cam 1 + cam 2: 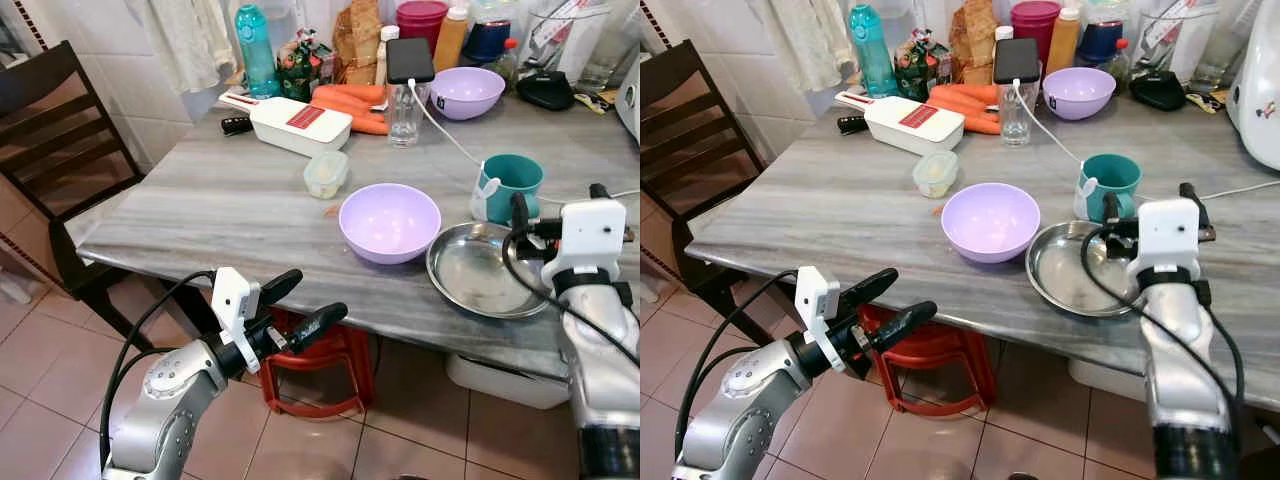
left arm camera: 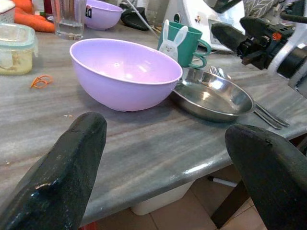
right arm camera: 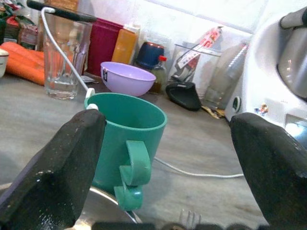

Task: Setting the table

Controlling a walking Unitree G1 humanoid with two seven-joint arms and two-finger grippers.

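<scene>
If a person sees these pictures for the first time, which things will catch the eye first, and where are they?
First comes the big lilac bowl near the front edge of the grey marble table, touching a shiny steel plate on its right, with a teal mug just behind the plate. The open right gripper hovers over the plate, facing the mug, while the open left gripper hangs in front of the table edge, a little above tabletop height.

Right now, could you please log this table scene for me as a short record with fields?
surface: grey marble-look table
near edge: large lilac plastic bowl, touching round steel plate
behind plate: teal mug with rabbit tag
cutlery: forks beside plate
left gripper: open, in front of table edge
right gripper: open, over plate, facing mug
</scene>
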